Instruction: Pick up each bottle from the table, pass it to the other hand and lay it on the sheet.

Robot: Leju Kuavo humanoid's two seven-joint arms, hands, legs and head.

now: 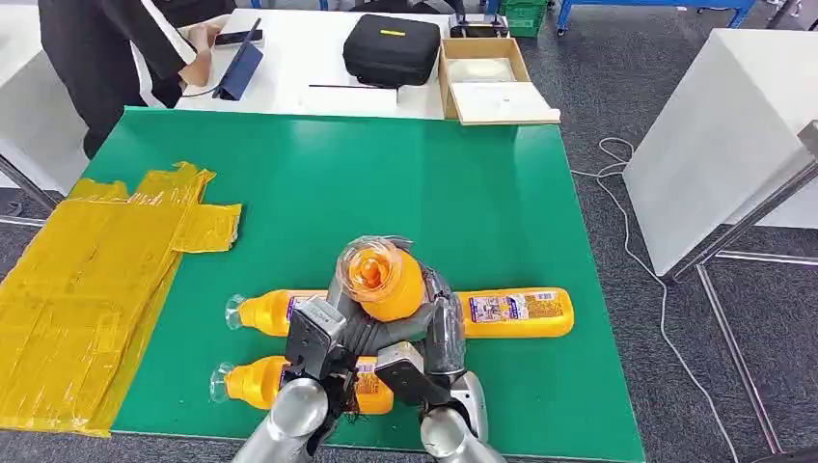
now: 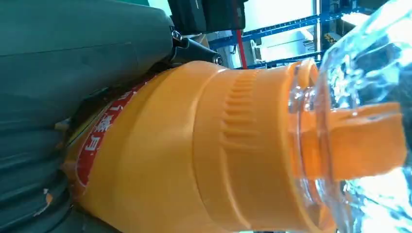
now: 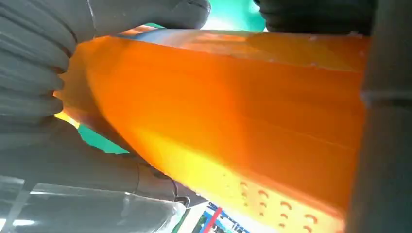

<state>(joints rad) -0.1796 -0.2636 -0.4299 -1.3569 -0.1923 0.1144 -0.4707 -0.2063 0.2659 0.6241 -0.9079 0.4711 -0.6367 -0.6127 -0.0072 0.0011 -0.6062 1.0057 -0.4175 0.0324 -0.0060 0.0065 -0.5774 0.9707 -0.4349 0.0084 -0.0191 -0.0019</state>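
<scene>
Above green table [image 1: 502,193], both robot hands (left [image 1: 333,328], right [image 1: 439,338]) clasped around upright orange bottle [image 1: 386,282].

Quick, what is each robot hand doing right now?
Left hand: holds the raised orange plastic bottle with the clear cap.
Right hand: holds the same bottle, on its other side.

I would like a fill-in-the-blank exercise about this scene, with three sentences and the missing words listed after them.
1. The held bottle is gripped by ____ of the robot's hands at once, the left hand and the right hand.
2. Besides the held one, ____ orange bottles lie on the green table.
3. The yellow sheet lies at the table's ____ edge in the head view.

Missing words: both; three; left
</scene>
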